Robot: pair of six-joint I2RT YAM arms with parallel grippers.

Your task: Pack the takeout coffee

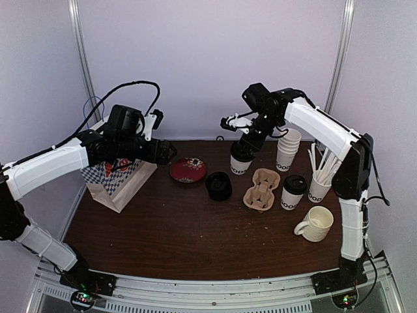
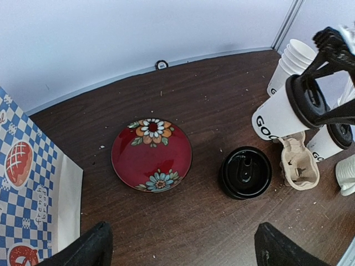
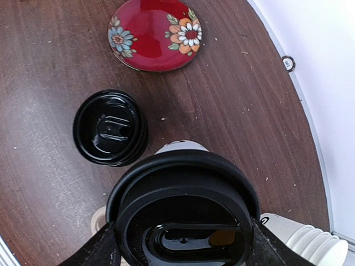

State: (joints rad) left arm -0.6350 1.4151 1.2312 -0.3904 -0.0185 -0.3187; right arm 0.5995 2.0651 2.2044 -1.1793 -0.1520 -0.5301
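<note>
Right tool [image 1: 246, 149] was clamped on a lidded GOOD cup [image 1: 240, 163], with fingers [image 3: 91, 249] on either side of the black dome lid. The cup was just behind and left of the pulp carrier [image 1: 262, 189], not in a pocket; can't tell if it was clear of the bench [image 1: 163, 228]. Second lidded cup [image 1: 293, 192] stood on the bench just right of the carrier. Stack of black lids [image 1: 218, 186] was just left of the carrier, with the red floral plate [image 1: 187, 170] further left. Left tool [image 1: 166, 151] was spread wide and gripping nothing, well left of the carrier, beside the checkered paper bag [image 1: 117, 182]. Lidless cup stack [image 1: 288, 150] was behind-right of the carrier.
</note>
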